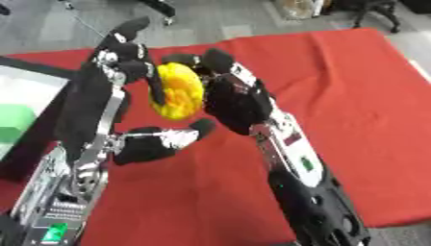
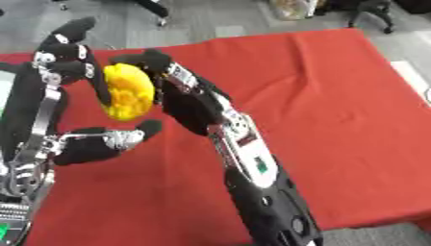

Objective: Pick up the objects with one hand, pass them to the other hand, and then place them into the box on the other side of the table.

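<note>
A yellow, bumpy, rounded object [image 1: 179, 91] hangs above the red tablecloth [image 1: 362, 110], between my two hands. My right hand [image 1: 235, 98] comes up from the lower right and has its fingers curled over the object's top and right side. Facing it on the object's left, my left hand [image 1: 118, 62] stands upright. Its upper fingers point up, and one finger bends against the object's left edge. Below the object, the left thumb [image 1: 164, 139] sticks out without touching it. The object's back side is hidden by the right palm.
A box with a dark wall [image 1: 38, 125] stands at the table's left edge, holding something white and something green [image 1: 13, 122]. Red cloth stretches to the right and far side. Beyond the far edge are grey floor and chair legs [image 1: 374, 14].
</note>
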`<action>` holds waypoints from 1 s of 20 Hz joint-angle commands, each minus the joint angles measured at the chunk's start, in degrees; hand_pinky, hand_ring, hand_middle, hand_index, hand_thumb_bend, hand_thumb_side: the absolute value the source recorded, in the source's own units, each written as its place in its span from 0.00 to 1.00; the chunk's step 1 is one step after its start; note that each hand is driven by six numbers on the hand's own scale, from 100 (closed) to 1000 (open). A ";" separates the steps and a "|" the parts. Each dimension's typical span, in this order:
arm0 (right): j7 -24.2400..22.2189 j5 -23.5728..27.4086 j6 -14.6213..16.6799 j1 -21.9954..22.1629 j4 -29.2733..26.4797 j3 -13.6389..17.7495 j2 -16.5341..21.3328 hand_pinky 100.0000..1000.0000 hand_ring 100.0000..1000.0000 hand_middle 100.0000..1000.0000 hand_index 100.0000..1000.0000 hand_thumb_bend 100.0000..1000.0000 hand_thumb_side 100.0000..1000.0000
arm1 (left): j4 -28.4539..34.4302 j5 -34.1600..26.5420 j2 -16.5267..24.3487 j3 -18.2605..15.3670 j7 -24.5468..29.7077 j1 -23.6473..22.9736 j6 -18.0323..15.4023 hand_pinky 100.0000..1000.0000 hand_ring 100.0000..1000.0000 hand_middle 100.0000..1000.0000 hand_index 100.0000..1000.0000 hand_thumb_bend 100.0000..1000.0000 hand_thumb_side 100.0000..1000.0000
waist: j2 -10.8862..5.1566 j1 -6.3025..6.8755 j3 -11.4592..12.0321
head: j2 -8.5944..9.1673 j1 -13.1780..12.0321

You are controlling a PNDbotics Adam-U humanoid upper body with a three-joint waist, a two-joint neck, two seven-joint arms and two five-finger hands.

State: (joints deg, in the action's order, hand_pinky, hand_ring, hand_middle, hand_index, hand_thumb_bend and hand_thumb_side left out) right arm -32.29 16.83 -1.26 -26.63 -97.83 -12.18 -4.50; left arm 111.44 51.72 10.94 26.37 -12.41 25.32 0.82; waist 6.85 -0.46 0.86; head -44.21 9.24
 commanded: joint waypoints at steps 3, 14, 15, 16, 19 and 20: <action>-0.21 0.32 0.02 -0.45 -1.47 -0.52 -0.27 0.81 0.76 0.67 0.81 0.22 0.83 | 1.45 2.54 -0.10 0.32 -4.04 0.94 2.00 0.83 0.86 0.91 0.96 0.83 0.28 | -1.81 0.15 0.00 | 0.09 -0.26; -0.03 1.22 -0.16 -0.31 -1.43 -0.50 -0.21 0.80 0.76 0.67 0.81 0.22 0.83 | 0.49 3.73 -0.20 0.53 -16.94 -0.55 3.74 0.81 0.84 0.88 0.94 0.79 0.23 | -1.54 0.23 0.05 | 0.09 -1.86; -0.03 1.22 -0.17 -0.30 -1.45 -0.50 -0.21 0.80 0.76 0.67 0.81 0.22 0.83 | 0.28 3.86 -0.25 0.53 -17.28 -0.48 3.94 0.81 0.84 0.88 0.94 0.78 0.23 | -1.55 0.22 0.06 | 0.09 -1.90; -0.04 1.20 -0.18 -0.29 -1.47 -0.51 -0.20 0.80 0.76 0.67 0.81 0.22 0.83 | 0.12 3.96 -0.28 0.53 -17.49 -0.37 4.08 0.81 0.84 0.88 0.94 0.75 0.23 | -1.57 0.21 0.06 | 0.09 -1.91; -0.09 1.08 -0.17 -0.29 -1.53 -0.53 -0.19 0.80 0.76 0.67 0.81 0.22 0.83 | -0.25 4.14 -0.28 0.64 -17.32 -0.01 4.29 0.81 0.84 0.88 0.94 0.72 0.23 | -1.59 0.18 0.06 | 0.09 -1.96; -0.14 1.10 -0.15 -0.29 -1.59 -0.54 -0.20 0.80 0.76 0.67 0.81 0.22 0.83 | -0.30 4.13 -0.29 0.69 -17.12 0.09 4.28 0.80 0.84 0.88 0.94 0.71 0.23 | -1.60 0.17 0.05 | 0.09 -1.99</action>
State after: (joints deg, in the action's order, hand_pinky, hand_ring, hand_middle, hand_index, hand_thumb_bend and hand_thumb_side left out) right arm -32.37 17.65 -1.42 -26.20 -97.84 -12.47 -4.50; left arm 110.93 55.60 10.65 27.07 -29.49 24.49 4.92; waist 6.85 -0.46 0.86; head -44.22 7.39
